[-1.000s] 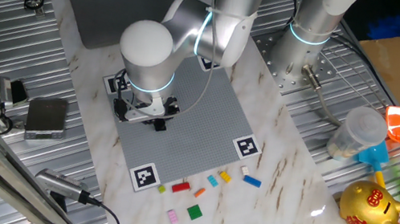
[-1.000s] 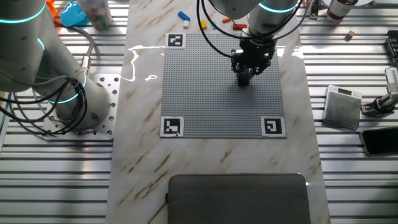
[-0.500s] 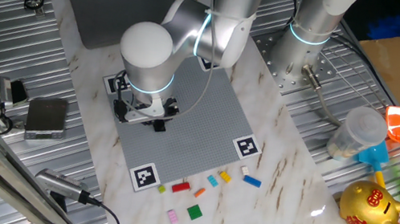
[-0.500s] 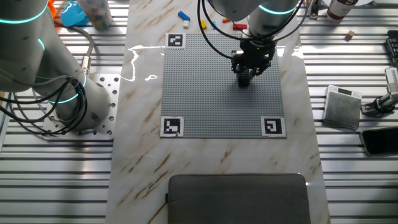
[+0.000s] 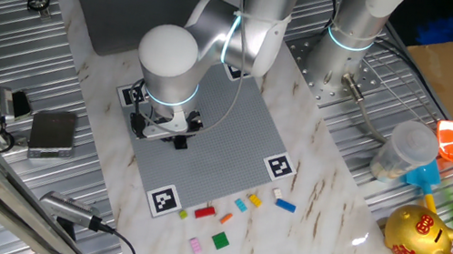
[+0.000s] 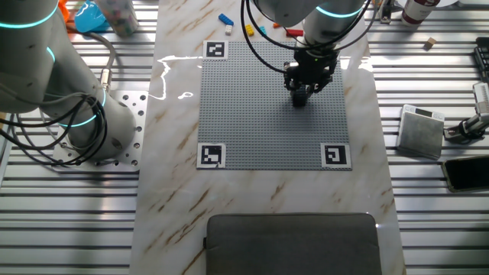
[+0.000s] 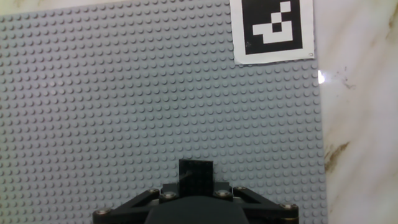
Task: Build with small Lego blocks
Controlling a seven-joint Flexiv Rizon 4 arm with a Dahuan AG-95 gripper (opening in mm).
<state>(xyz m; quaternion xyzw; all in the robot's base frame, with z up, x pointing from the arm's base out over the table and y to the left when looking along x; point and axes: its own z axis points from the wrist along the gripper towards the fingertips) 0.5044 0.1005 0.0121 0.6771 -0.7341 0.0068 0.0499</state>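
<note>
the gripper point(image 7: 195, 180) hangs low over the plate point(image 7: 112, 99), near its edge and the corner with a marker point(image 7: 272, 30). its fingers look closed around a small black block point(image 7: 195, 175), though how tightly i cannot tell. more blocks point(image 5: 235, 216) lie loose on the desk beyond the plate's far edge, among them a red one point(image 5: 205, 211), a green one point(image 5: 219, 241) and a blue one point(image 5: 286, 205). to seat the black block well, i'd line it up square with the studs, press straight down, then let go without twisting.
</note>
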